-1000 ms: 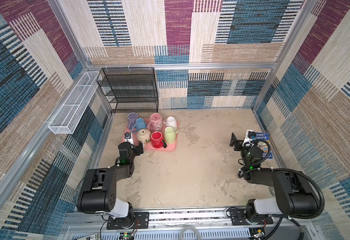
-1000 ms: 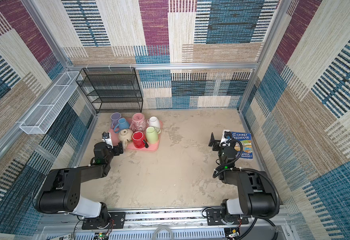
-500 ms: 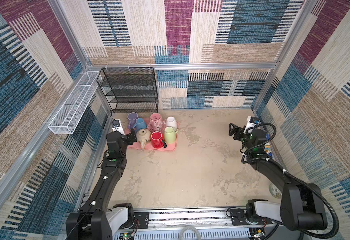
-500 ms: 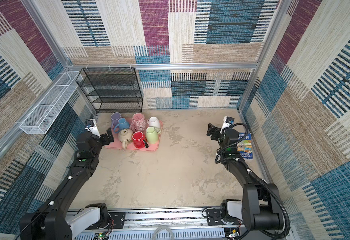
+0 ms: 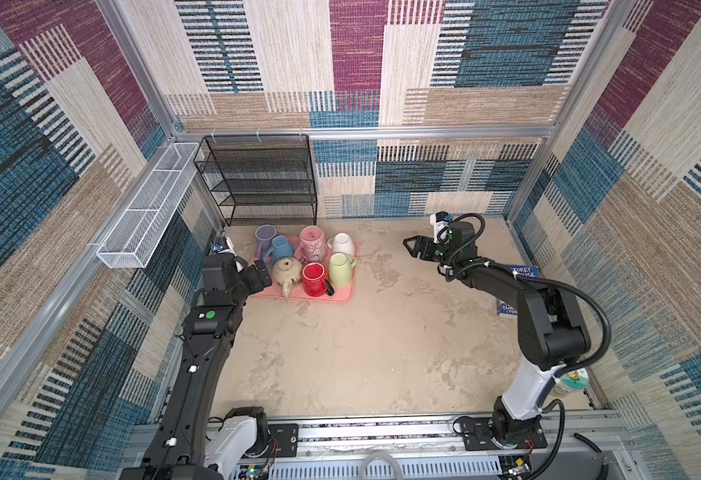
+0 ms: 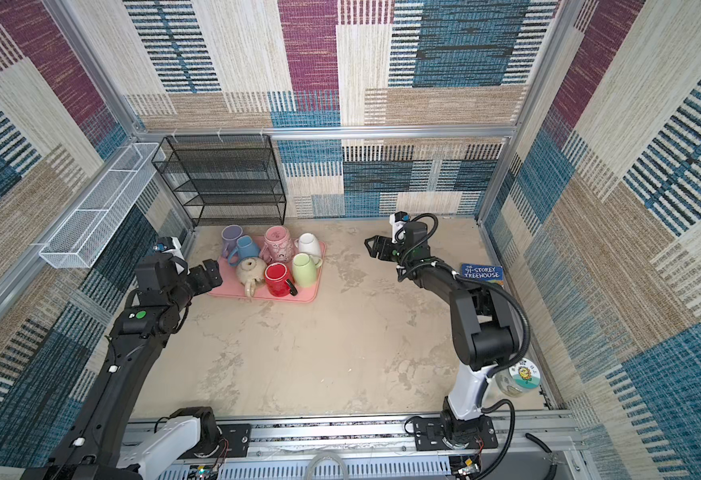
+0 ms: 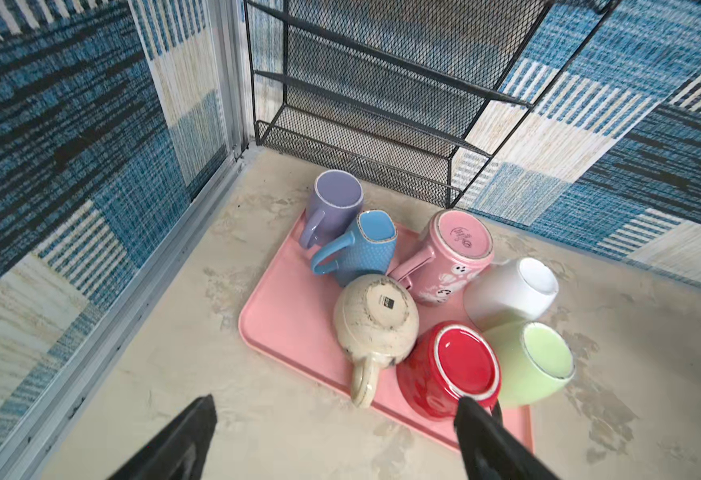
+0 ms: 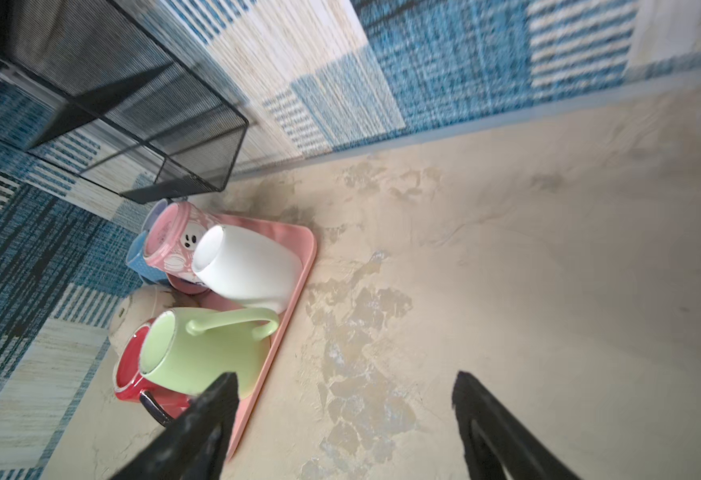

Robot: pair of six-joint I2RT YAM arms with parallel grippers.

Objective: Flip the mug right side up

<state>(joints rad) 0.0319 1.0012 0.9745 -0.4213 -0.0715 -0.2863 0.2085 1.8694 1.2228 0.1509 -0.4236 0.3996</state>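
Approach step: left claw [image 5: 263, 274], released and empty, hovers at the tray's [image 5: 340, 297] nine o'clock by the upturned cream mug [image 5: 287, 270], right claw [image 5: 409, 248] released at three; next probably grip and flip.

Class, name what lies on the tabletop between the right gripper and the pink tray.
Nothing: in both top views only bare tabletop separates the right gripper from the pink tray.

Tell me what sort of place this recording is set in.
Probably a purpose-built robot test cell: patterned panels on an aluminium frame, left arm and right arm mounted on a front rail, and staged props, a pink tray of mugs.
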